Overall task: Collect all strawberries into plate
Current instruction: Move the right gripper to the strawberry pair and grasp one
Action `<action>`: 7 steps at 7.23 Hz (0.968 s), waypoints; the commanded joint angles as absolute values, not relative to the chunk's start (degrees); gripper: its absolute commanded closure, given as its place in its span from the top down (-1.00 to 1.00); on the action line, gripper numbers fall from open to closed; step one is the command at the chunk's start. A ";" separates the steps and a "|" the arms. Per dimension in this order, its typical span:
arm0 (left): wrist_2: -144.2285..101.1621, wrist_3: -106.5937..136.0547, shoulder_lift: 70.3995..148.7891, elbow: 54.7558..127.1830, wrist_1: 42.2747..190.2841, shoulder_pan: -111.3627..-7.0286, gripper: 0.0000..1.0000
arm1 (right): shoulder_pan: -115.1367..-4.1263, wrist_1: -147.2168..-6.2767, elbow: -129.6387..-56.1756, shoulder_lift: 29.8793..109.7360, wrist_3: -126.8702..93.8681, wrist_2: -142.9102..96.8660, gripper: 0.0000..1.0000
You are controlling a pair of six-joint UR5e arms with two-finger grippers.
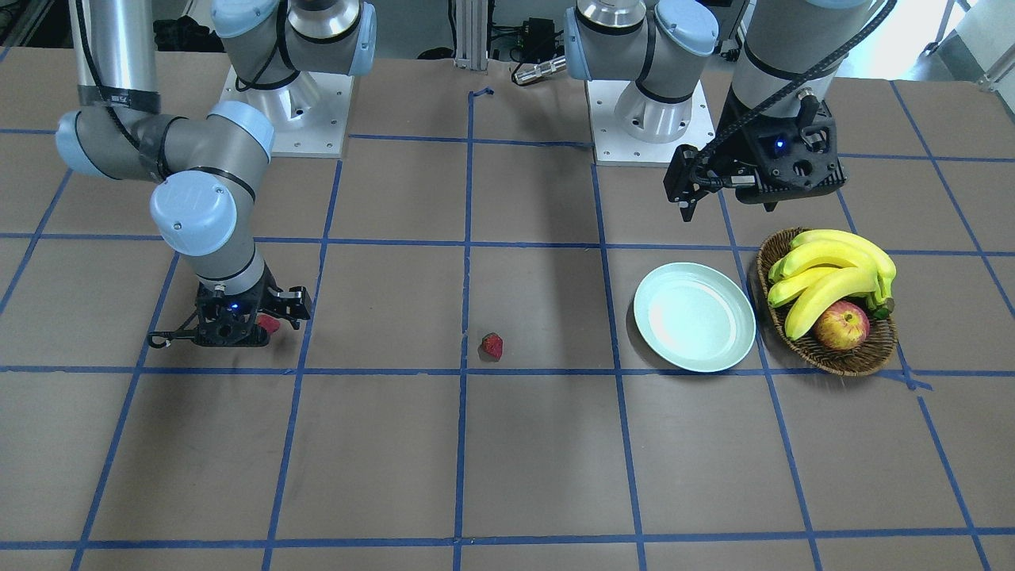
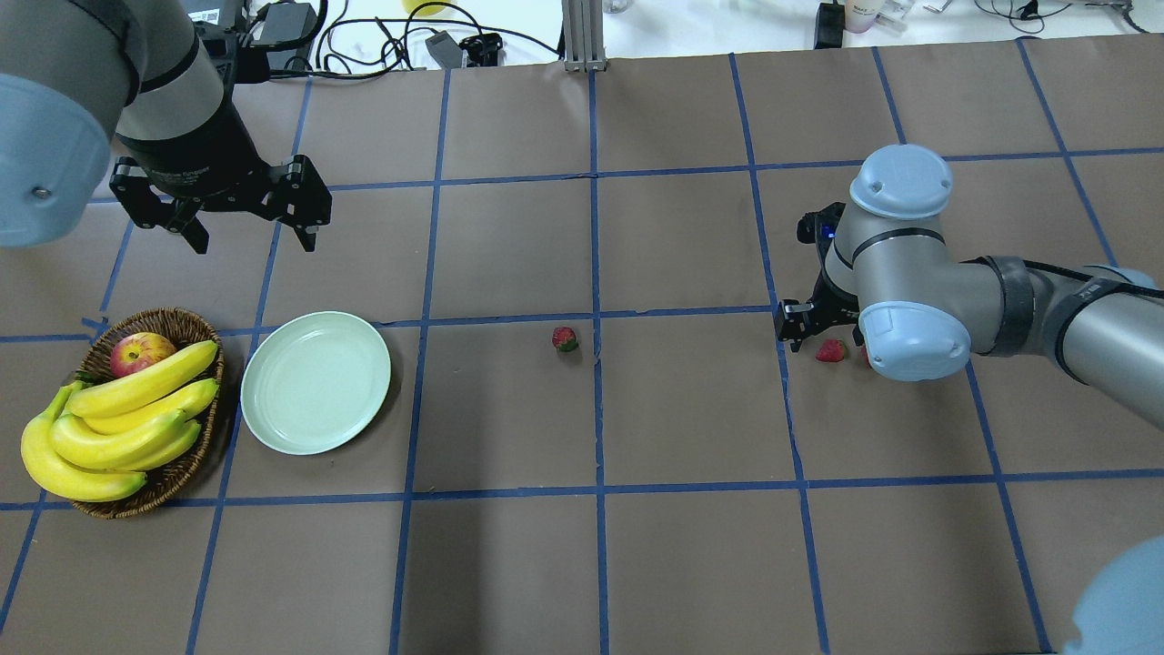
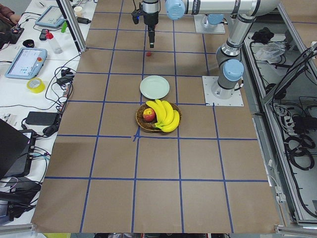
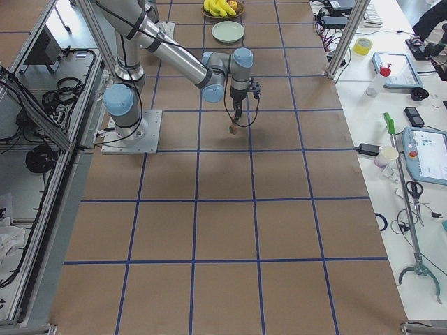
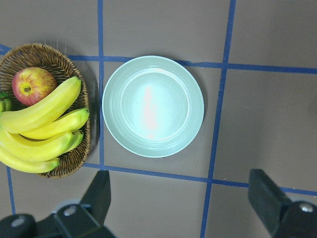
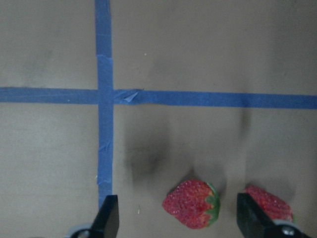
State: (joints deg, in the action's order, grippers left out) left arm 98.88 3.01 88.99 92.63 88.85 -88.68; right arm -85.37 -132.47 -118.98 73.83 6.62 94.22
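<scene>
One strawberry lies alone on the brown table near its middle; it also shows in the overhead view. My right gripper is open and low over the table, with a second strawberry lying between its fingers. A third strawberry lies just outside one finger, partly hidden. The pale mint plate sits empty beside the basket. My left gripper is open and empty, held high just behind the plate.
A brown wicker basket with bananas and a red-yellow apple stands right next to the plate, on the side away from the strawberries. Blue tape lines grid the table.
</scene>
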 commanded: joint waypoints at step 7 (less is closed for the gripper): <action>98.79 2.99 89.03 92.72 88.33 -88.68 1.00 | -86.39 -127.21 -115.34 74.35 -0.56 93.61 -0.53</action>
State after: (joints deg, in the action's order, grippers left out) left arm 98.79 3.04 89.03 92.67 88.40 -88.68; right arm -85.58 -130.37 -117.91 73.52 4.01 94.28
